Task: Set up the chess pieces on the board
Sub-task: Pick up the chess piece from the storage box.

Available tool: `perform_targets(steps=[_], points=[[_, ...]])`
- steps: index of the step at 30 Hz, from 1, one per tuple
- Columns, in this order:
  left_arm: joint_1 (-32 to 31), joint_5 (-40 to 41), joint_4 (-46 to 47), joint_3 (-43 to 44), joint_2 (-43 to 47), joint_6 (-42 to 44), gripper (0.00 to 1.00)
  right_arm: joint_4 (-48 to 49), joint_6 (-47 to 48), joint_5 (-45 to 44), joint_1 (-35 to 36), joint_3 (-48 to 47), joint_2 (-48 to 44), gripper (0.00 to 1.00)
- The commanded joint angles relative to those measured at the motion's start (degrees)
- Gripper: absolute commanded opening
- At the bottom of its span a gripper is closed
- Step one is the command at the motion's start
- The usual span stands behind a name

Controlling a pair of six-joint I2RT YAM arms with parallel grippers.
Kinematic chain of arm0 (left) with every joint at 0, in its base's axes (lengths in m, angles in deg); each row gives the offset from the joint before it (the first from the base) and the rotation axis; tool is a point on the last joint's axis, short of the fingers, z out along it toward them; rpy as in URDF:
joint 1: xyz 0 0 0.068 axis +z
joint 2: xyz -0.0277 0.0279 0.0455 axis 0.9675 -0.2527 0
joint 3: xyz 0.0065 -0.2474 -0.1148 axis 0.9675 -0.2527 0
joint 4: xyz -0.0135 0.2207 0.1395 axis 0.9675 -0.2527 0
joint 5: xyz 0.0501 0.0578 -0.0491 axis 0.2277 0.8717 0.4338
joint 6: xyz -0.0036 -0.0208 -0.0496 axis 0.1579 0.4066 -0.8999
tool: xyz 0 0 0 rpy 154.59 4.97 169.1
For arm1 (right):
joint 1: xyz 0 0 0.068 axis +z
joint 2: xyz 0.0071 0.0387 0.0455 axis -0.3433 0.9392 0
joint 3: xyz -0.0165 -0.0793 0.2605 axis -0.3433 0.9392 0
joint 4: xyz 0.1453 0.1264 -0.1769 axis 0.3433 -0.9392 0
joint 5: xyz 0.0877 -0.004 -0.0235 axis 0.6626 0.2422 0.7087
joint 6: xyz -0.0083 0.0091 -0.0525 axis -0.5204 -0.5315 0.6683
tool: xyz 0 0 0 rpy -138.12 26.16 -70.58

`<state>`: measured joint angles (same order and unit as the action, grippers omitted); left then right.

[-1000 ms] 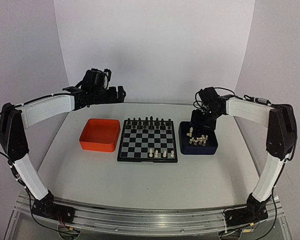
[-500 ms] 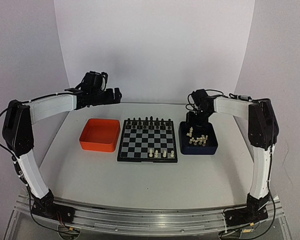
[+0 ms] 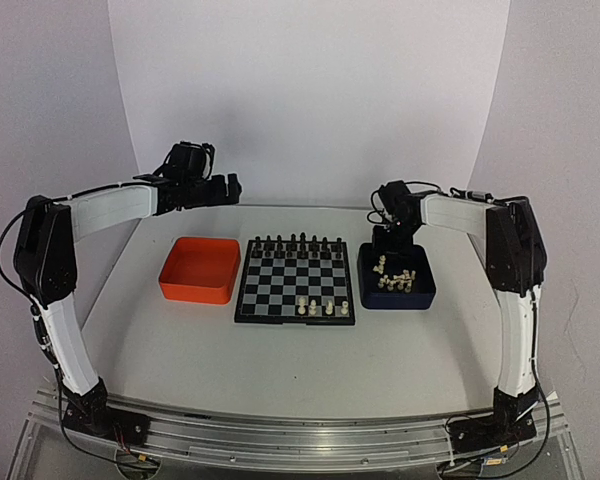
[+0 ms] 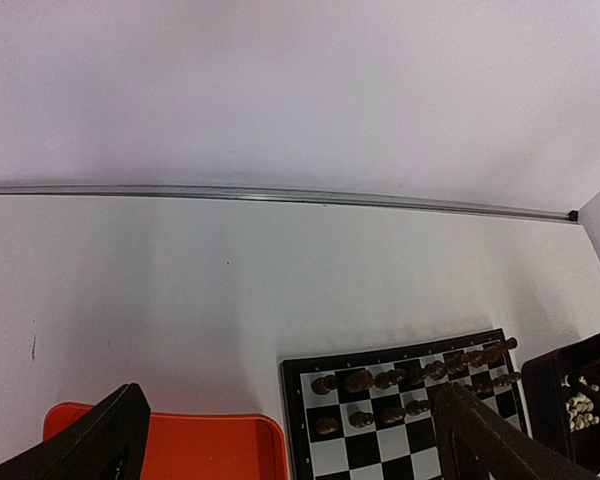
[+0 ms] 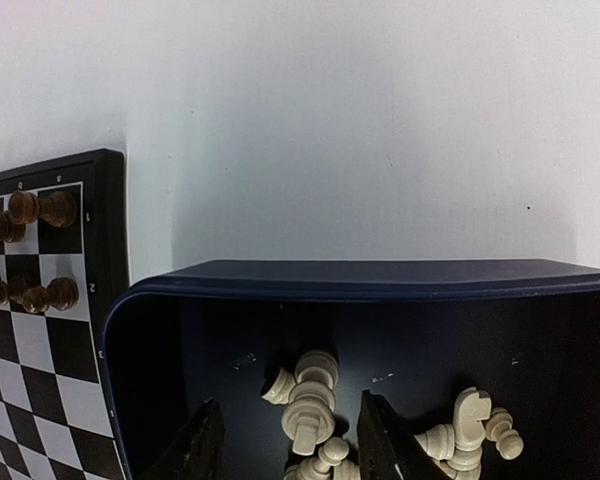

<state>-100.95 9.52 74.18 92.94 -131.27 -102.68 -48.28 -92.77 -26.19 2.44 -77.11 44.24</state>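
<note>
The board (image 3: 296, 283) lies mid-table with four cream chess pieces (image 3: 315, 307) on its near rows. More cream pieces (image 3: 394, 277) lie heaped in the dark blue tray (image 3: 425, 293). My right gripper (image 3: 388, 246) reaches down into that tray's far left corner. In the right wrist view its jaws (image 5: 292, 445) stand partly open on either side of a lying cream piece (image 5: 310, 405), with gaps on both sides. My left gripper (image 3: 230, 188) hovers wide open above the table's back left, holding nothing; its fingers (image 4: 90, 445) frame the board's far corner (image 4: 380, 445).
Black pieces (image 3: 295, 244) fill the board's two far rows. An orange tray (image 3: 200, 270) sits left of the board, touching distance from its edge. The dark blue tray's far wall (image 5: 380, 278) rises just ahead of my right fingers. The white back wall stands close behind.
My right gripper has shifted left and down into the tray's far left corner and its jaws have narrowed around a cream piece. The right elbow swung inward. The left gripper moved left and down a little.
</note>
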Motion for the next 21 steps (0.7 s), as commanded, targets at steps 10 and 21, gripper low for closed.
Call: perform_targets(steps=[10, 21], points=[[0.28, -0.47, 2.03, 2.32, -0.40, 0.15, 1.00, -1.75, 1.61, -1.13, 0.18, -3.61, 2.53, 0.34], [0.28, -1.52, 2.10, 2.18, -0.39, -0.20, 1.00, -2.60, 1.90, -1.49, 0.18, -4.29, 2.92, 0.20]])
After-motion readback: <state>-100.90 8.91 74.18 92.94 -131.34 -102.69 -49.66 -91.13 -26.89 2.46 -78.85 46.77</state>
